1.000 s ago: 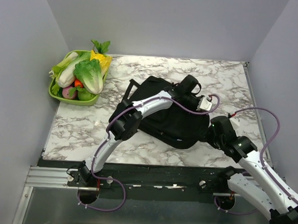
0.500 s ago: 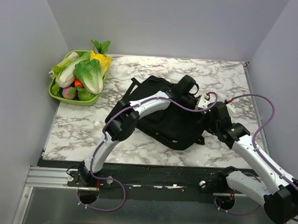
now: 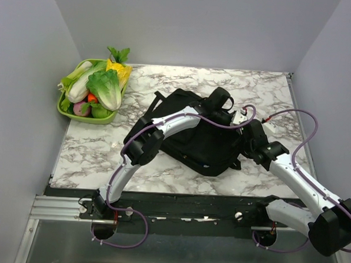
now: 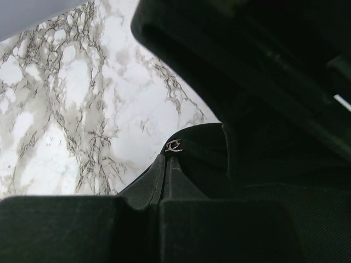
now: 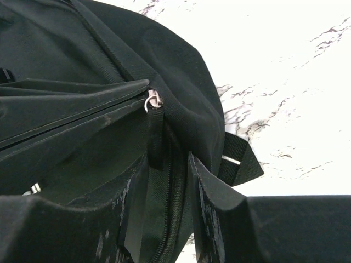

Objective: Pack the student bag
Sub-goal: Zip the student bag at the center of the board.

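The student bag, a floppy black backpack, lies in the middle of the marble table. My left gripper reaches across it to its far right corner. In the left wrist view this gripper is shut, with a silver zipper ring right at its tips. My right gripper is at the bag's right edge. In the right wrist view this gripper is open, with the bag's zipper strip lying between the fingers. A black pull strap hangs from a silver slider.
A green tray holding lettuce and other toy vegetables stands at the far left corner. Grey walls close the table on three sides. A black webbing strap end sticks out at the bag's right edge.
My right arm has moved slightly farther away from the table's near side, at the bag's right edge. The left arm has stayed nearly still on the bag.
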Motion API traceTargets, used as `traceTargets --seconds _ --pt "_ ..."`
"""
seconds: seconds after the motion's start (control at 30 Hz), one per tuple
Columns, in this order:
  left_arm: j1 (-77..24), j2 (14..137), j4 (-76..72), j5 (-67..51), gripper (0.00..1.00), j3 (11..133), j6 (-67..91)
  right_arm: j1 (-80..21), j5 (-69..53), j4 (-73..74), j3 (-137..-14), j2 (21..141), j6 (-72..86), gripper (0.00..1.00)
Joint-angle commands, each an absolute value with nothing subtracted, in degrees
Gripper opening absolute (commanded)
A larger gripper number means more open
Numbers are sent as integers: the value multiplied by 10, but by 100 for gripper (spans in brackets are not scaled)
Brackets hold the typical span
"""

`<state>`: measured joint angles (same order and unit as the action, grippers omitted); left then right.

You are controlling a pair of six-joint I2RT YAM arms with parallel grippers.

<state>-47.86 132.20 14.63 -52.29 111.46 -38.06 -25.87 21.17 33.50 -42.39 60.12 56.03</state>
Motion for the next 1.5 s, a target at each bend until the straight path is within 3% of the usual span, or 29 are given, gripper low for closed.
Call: traceTargets --seconds 0.0,0.23,0.47,0.97,1.3,1.47 --pt "-475 1283 137 -569 0 1130 -369 -258 248 349 -434 623 562 43" --pt "-475 1271 137 -584 0 1115 -367 -258 254 333 -446 635 563 28" --pt "-475 1274 140 -585 0 1119 -363 -258 255 334 -455 634 560 1" --pt "-478 1333 35 -450 0 1151 -281 -258 171 391 -351 481 577 1" --pt "-490 1341 6 -399 0 1152 -276 -262 50 363 -316 459 603 1" --pt "-503 1373 -13 -293 0 1193 -264 -313 15 340 -319 453 630 1"
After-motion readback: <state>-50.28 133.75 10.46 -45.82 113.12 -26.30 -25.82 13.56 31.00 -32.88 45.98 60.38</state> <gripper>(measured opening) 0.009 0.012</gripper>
